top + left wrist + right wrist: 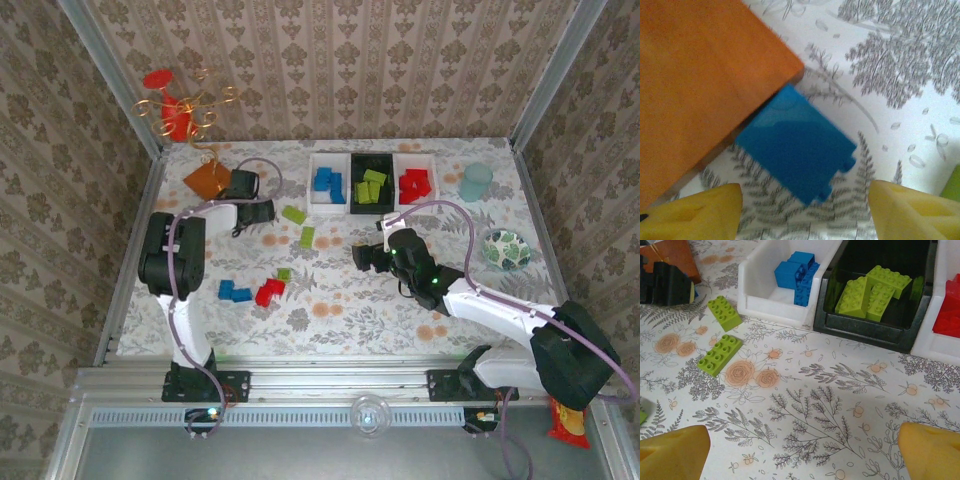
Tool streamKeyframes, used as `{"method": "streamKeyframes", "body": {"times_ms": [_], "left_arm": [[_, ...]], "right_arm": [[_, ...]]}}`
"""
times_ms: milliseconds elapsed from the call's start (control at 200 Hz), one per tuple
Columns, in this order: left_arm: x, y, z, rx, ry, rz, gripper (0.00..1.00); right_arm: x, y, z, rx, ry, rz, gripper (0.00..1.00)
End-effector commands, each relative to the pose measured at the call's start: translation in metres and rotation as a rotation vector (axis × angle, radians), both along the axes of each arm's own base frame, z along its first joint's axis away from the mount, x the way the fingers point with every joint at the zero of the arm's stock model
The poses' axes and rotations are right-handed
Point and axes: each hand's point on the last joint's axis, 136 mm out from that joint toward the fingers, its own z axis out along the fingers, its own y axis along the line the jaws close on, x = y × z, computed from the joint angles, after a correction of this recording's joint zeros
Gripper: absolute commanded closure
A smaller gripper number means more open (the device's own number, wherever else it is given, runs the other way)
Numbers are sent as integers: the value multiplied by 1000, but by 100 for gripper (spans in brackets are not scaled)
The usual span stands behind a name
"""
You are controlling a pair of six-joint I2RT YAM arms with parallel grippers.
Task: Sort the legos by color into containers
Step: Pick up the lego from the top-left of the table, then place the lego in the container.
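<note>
Nearest the arms, a blue lego (235,292) and a red lego (268,292) lie side by side on the flowery table (330,310). A small green lego (284,273) sits just past them.

A bit farther in, the right hand (805,452) hangs over bare table. Its yellow fingers (670,452) are spread wide with nothing between them, so it is open and empty. A long green lego (719,355) and a second long green lego (724,312) lie ahead of it, off to its left.

Farther back on the left side, the left hand (804,212) points down at a blue brick (797,145). This hand is open too, with one yellow finger on each side and neither touching the brick. The brick sits in the gap, just ahead of the fingertips. It lies on a slant, not square to the hand. One end is pushed against the edge of the orange plate (700,75), and its bumps point away from the plate. I cannot tell if that end is tucked under. The left hand is much nearer to this brick, so I think the grab is its job — it may need to twist a bit first.

At the very back stand three bins in a row: a white bin (770,305) with blue legos, a black bin (865,332) with green ones, and a second white bin (935,347) with red ones.
</note>
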Motion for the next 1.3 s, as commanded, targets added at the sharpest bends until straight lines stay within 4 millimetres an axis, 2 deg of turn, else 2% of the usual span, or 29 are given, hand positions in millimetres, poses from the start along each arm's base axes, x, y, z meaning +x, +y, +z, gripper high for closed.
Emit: {"method": "streamKeyframes", "body": {"times_ms": [0, 275, 545, 645, 695, 825, 925, 1000, 1020, 1040, 1140, 1290], "left_arm": [[18, -7, 8, -37, -26, 0, 32], [35, -12, -5, -39, 10, 0, 38], [40, -14, -9, -26, 42, -13, 59], [40, -21, 4, -49, 22, -41, 65], [38, -32, 18, -72, -6, -69, 67], [27, -70, 70, -132, -126, -163, 68], [14, -105, 105, -159, -209, -243, 68], [5, -133, 123, -160, -253, -306, 68], [6, -134, 126, -157, -260, -310, 68], [-1, -152, 128, -160, -265, -346, 68], [-1, -182, 132, -157, -276, -406, 68], [9, -212, 116, -119, -242, -453, 67]], "right_arm": [[3, 0, 2, 12, 4, -9, 2], [3, 1, -1, 6, 11, -8, 2], [3, 1, 1, 7, 5, -8, 2], [1, 7, 5, 29, -8, 31, 2], [-3, 16, 8, 61, -22, 88, 2], [-14, 37, 17, 130, -53, 222, 2], [-15, 36, 19, 132, -67, 217, 2], [-12, 29, 18, 121, -71, 179, 2], [-12, 27, 18, 118, -72, 169, 2], [-11, 25, 18, 115, -72, 155, 2], [-9, 17, 18, 101, -77, 109, 2], [-7, 5, 20, 78, -88, 51, 2]]}}
